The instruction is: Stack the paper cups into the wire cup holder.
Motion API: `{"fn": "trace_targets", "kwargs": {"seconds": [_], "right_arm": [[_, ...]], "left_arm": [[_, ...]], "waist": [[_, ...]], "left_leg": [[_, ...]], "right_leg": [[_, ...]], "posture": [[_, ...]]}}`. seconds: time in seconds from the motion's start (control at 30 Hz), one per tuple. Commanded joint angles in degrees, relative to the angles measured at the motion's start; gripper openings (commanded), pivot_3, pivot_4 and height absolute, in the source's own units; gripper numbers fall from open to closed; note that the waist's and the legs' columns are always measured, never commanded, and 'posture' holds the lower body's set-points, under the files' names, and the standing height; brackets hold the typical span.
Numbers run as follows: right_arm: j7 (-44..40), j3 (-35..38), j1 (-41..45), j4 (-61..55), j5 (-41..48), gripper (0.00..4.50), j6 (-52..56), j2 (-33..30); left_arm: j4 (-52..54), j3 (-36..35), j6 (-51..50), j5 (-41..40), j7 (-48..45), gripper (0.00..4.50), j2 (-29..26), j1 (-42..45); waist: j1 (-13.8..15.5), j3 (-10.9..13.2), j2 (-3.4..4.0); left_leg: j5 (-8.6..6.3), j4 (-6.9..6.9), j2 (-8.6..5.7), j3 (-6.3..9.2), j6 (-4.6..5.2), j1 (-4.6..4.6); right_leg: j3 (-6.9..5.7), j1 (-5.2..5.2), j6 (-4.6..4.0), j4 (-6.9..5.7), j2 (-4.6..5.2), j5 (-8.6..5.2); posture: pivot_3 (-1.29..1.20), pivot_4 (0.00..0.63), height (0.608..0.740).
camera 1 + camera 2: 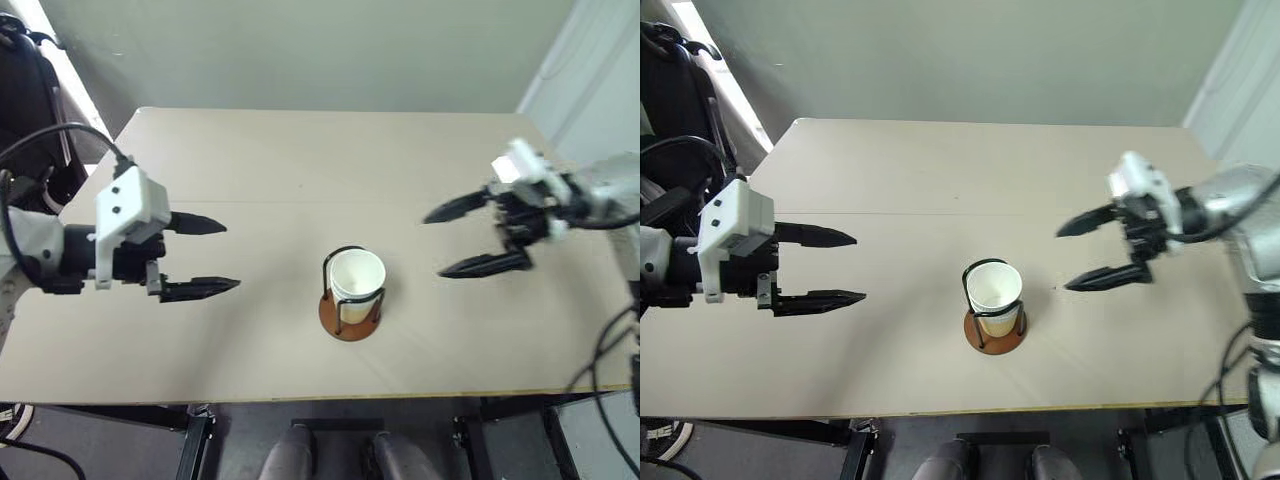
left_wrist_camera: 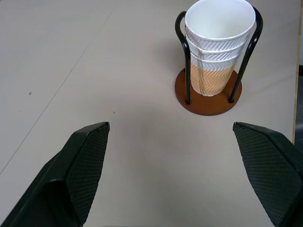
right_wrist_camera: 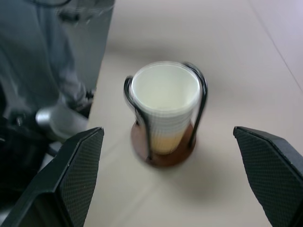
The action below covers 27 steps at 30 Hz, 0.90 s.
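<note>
Paper cups [image 1: 357,280] nested inside wire cup holder [image 1: 351,318], lower centre of frame, near table's front edge. Left gripper [image 1: 203,256] at frame left, jaws wide apart, empty, well clear of holder. Right gripper [image 1: 478,238] at frame right, jaws spread, empty, also apart from holder. Beige table [image 1: 300,160]; grey wall behind.

You have bare table [image 1: 300,180] all around; the sole obstacle is the wire cup holder [image 1: 351,312] with its nested paper cups [image 1: 357,277] near the front edge. It stands between your spread-fingered left gripper [image 1: 207,256] and right gripper [image 1: 462,238], well apart from both.
</note>
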State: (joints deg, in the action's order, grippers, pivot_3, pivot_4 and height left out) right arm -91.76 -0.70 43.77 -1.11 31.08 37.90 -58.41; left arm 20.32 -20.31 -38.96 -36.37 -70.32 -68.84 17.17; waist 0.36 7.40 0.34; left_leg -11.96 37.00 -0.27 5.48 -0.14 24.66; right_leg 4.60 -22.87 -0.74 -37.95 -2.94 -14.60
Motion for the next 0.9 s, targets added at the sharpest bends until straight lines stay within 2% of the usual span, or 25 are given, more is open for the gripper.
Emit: {"fn": "trace_targets", "kwargs": {"seconds": [0.03, 0.17, 0.2, 0.37, 0.9], "right_arm": [[-0.74, 9.68, -7.75, -0.91, 5.51, 4.44, 1.98, -5.04], [0.14, 15.07, -13.30, -3.78, 10.01, 4.44, 4.96, -6.17], [0.24, 15.63, -14.18, -4.73, 10.87, 4.44, 5.54, -6.36], [0.83, 17.17, -16.35, -6.29, 12.91, 4.44, 6.54, -7.18], [0.82, 15.34, -17.38, -2.66, 10.65, 4.44, 0.98, -6.80]], "left_arm": [[1.10, -3.41, 0.42, -1.52, -0.86, 4.50, -0.05, -1.45], [1.32, -3.85, -0.07, -2.93, -0.94, 4.50, 0.69, -2.72], [1.24, -3.75, -0.16, -3.34, -1.03, 4.50, 0.80, -2.65], [0.32, -2.73, 0.27, -3.77, -0.76, 4.50, 0.75, -2.18], [-0.94, -6.09, 2.81, -3.78, -0.93, 4.50, 3.44, -6.61]], "waist": [[-0.01, 0.00, -0.01], [-0.51, 0.01, 0.01], [-0.67, 0.01, 0.01], [-0.76, 0.01, 0.01], [-0.63, 0.01, 0.01]], "left_leg": [[-0.02, -0.01, 0.00, -0.01, -0.01, -0.03], [-0.16, -0.09, 0.01, -0.06, 0.18, -0.26], [-0.35, -0.15, 0.01, -0.07, 0.44, -0.35], [-0.48, -0.13, 0.09, -0.06, 0.55, -0.79], [-0.57, -0.02, 0.09, -0.06, 0.64, -0.71]], "right_leg": [[0.00, 0.02, 0.00, -0.01, 0.00, -0.03], [0.04, 0.16, 0.01, -0.05, -0.02, -0.09], [0.07, 0.21, 0.01, -0.08, -0.04, -0.09], [0.07, 0.66, 0.00, -0.07, -0.14, -0.12], [0.06, 0.67, 0.03, -0.04, -0.14, -0.14]], "posture": [[0.00, 0.150, 0.740], [0.00, 0.150, 0.740], [0.00, 0.150, 0.740], [0.00, 0.150, 0.740], [0.00, 0.150, 0.740]]}}
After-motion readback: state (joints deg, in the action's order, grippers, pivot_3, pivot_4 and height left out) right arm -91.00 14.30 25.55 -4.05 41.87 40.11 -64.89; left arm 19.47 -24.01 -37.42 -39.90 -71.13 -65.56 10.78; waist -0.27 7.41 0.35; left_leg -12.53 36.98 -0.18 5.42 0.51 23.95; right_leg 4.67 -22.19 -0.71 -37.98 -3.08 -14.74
